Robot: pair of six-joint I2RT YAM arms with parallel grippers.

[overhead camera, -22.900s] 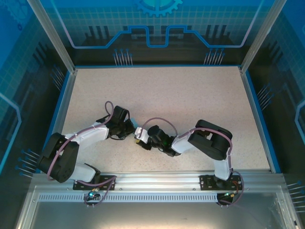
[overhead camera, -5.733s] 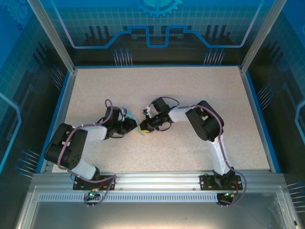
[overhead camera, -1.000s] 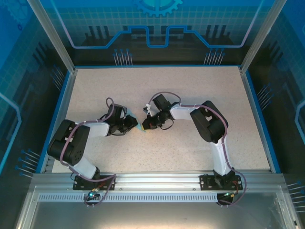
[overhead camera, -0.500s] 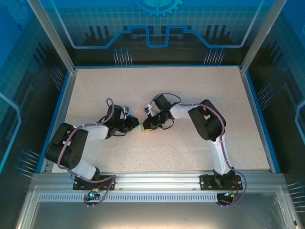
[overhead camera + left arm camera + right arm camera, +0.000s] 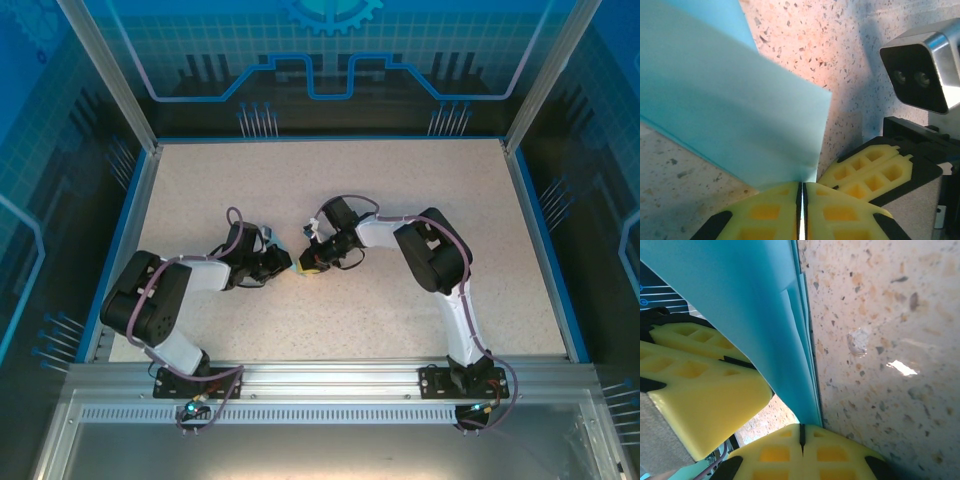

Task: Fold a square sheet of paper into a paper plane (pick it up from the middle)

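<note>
One folded light blue paper sheet [image 5: 725,110], pinched twice
The left claw [image 5: 802,192] and right claw [image 5: 801,437], fingers pressed together, each nip an edge; the sheet spans between both claws over one speckled tabletop [image 5: 880,340].

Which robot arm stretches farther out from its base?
The right arm: its elbow sits well out over the table, while the left arm has its elbow tucked close to its base.

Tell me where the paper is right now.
In the top view the paper is just left of the table's centre, pinched where the left and right jaws meet. Each wrist view shows it entering shut jaws.
</note>
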